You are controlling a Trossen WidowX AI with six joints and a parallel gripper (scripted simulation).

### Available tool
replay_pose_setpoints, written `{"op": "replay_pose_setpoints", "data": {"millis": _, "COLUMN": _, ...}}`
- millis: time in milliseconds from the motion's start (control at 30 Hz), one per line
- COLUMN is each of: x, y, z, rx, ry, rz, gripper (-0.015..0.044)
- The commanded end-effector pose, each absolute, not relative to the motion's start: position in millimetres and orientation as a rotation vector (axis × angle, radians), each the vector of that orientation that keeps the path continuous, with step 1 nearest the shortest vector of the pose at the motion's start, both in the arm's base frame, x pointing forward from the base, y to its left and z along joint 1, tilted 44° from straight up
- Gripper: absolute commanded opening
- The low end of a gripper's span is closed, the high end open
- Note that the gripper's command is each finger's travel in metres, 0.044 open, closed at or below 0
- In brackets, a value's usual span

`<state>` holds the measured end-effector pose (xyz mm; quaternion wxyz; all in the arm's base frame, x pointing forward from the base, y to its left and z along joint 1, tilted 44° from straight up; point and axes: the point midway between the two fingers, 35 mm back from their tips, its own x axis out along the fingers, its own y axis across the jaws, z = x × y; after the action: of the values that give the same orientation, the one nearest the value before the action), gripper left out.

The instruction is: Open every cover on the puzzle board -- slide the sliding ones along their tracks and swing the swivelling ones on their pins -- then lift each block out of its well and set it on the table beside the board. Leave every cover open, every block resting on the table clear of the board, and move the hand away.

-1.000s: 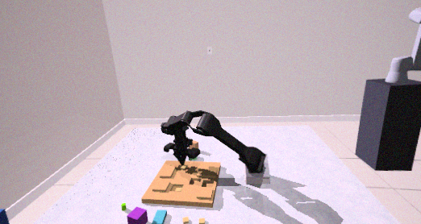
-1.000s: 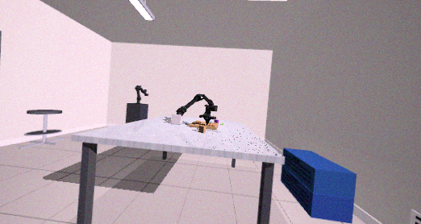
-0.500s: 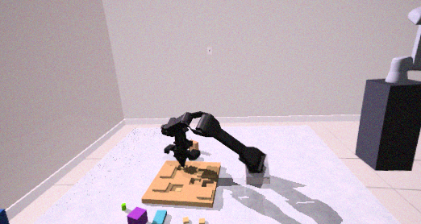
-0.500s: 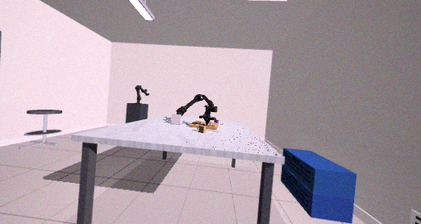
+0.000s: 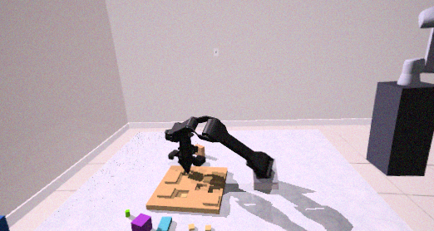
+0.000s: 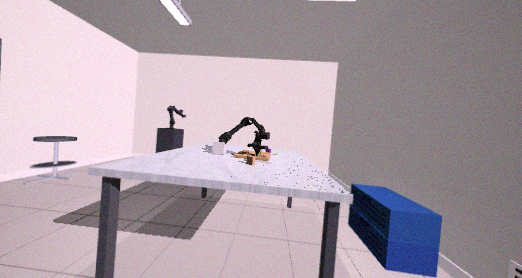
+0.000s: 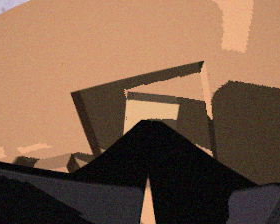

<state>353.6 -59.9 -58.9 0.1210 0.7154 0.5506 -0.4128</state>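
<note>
The tan puzzle board [image 5: 160, 200] [image 7: 36, 65] lies flat with raised pieces and dark recesses; which pieces are covers is hard to tell. My gripper [image 5: 187, 172] [image 6: 257, 153] [image 7: 149, 131] is shut and empty, pointing down with its tips at the far part of the board. In the wrist view the tips overlap a square recess with a pale yellow patch [image 7: 151, 109] inside; whether that is a block or a floor is unclear. The fingers hide its near side. Another pale patch [image 5: 183, 194] shows in a recess nearer the front.
On the table before the board are a purple cube [image 5: 141, 223], a cyan block [image 5: 165, 223], a small green piece [image 5: 127, 213] and two small pale yellow blocks [image 5: 191, 227] [image 5: 208, 228]. A tan block [image 5: 200, 149] [image 6: 251, 160] stands behind the board. The arm's base is to the right.
</note>
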Motion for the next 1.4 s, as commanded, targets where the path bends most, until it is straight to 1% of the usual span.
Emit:
{"op": "replay_pose_setpoints", "data": {"millis": 0, "x": 354.5, "y": -55.9, "z": -58.1, "rx": 2.092, "ry": 1.615, "rz": -1.2, "gripper": 0.0}}
{"op": "replay_pose_setpoints", "data": {"millis": 1367, "x": 353.5, "y": -61.3, "z": -56.6, "rx": 2.072, "ry": 1.618, "rz": -1.169, "gripper": 0.0}}
